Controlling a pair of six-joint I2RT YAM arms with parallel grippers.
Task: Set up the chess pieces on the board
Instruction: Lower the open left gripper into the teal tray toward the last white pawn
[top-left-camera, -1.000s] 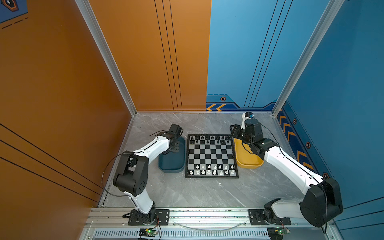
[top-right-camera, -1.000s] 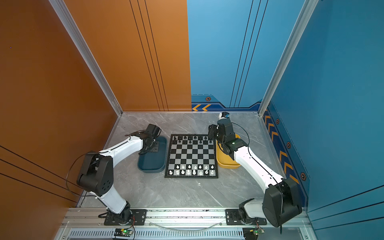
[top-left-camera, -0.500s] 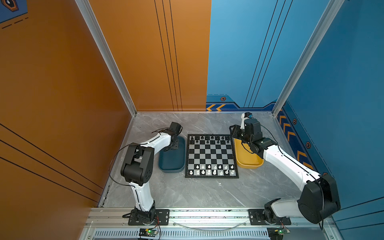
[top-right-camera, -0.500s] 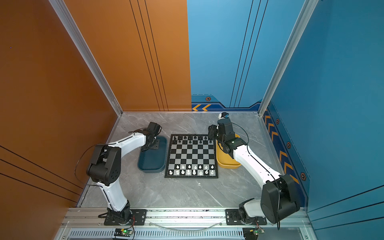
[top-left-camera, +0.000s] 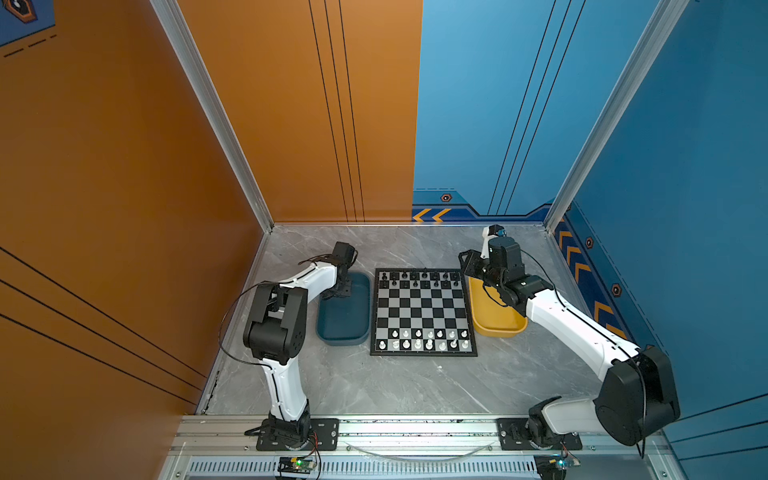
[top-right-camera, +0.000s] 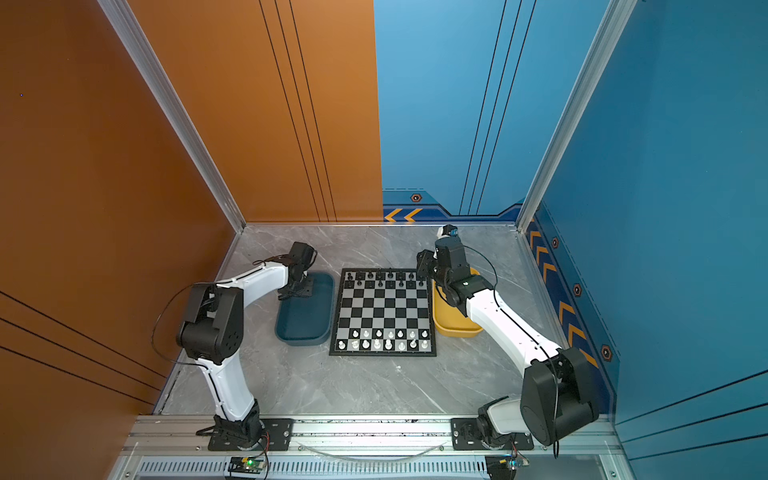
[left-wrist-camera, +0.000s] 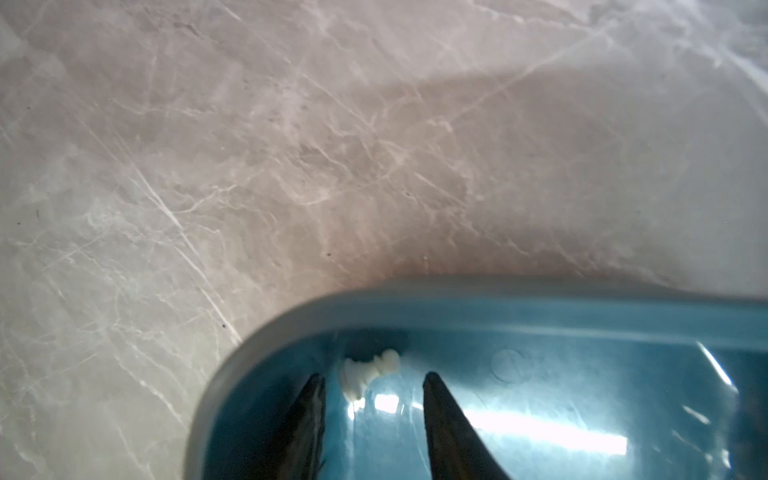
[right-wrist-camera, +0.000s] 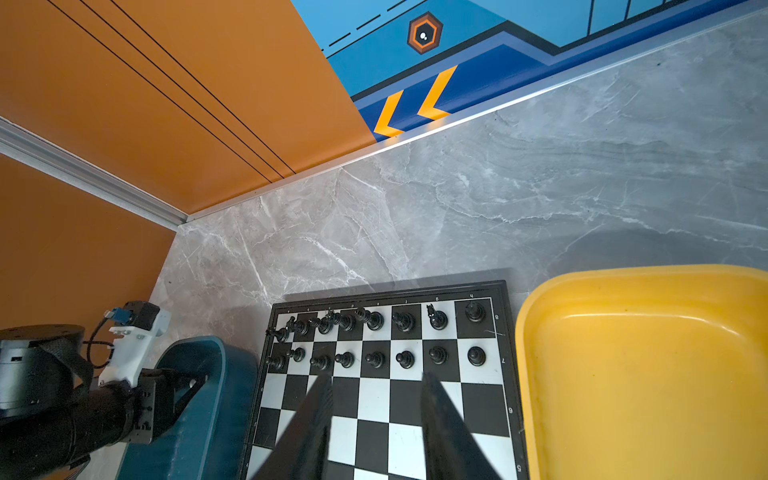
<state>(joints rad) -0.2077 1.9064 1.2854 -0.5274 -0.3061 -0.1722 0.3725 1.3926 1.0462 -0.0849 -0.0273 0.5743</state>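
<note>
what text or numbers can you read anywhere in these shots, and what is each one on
"8", "7", "6", "5": rank numbers, turned sideways, on the board frame beside the yellow tray, in the right wrist view.
Letters along the board's far frame: too small to read.
Wall: yellow chevrons and a hexagon emblem, no words.
Top views and left wrist view: no readable text.
</note>
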